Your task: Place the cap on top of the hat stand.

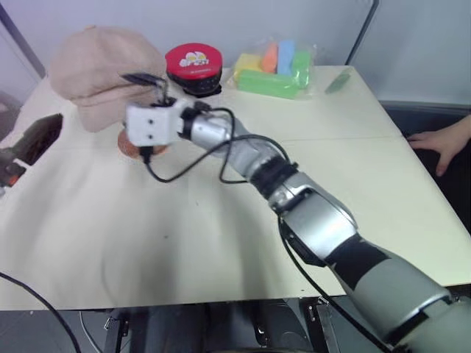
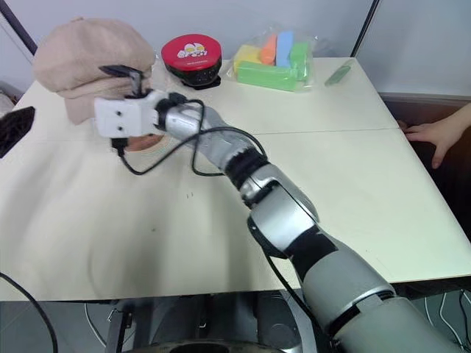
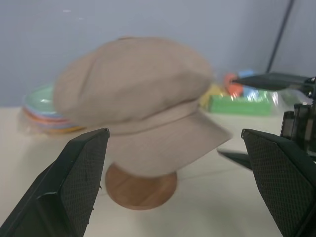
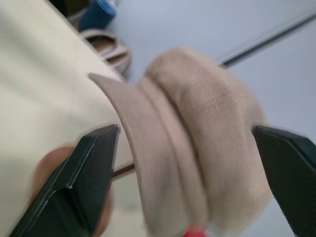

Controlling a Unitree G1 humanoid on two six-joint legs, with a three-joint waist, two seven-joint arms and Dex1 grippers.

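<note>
The cap sits on the hat stand, supported from beneath; both jaws stand open clear of it, gripping nothing.

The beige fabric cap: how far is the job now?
Done: the beige fabric cap sits on the reddish-brown wooden hat stand. In hand: nothing; the right gripper is open beside the cap, the left gripper open before it. Left: withdrawing the arms.

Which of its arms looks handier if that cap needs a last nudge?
Probably the right: its open end effector sits beside the cap, which already rests on the hat stand. The open left end effector faces it from farther back.
</note>
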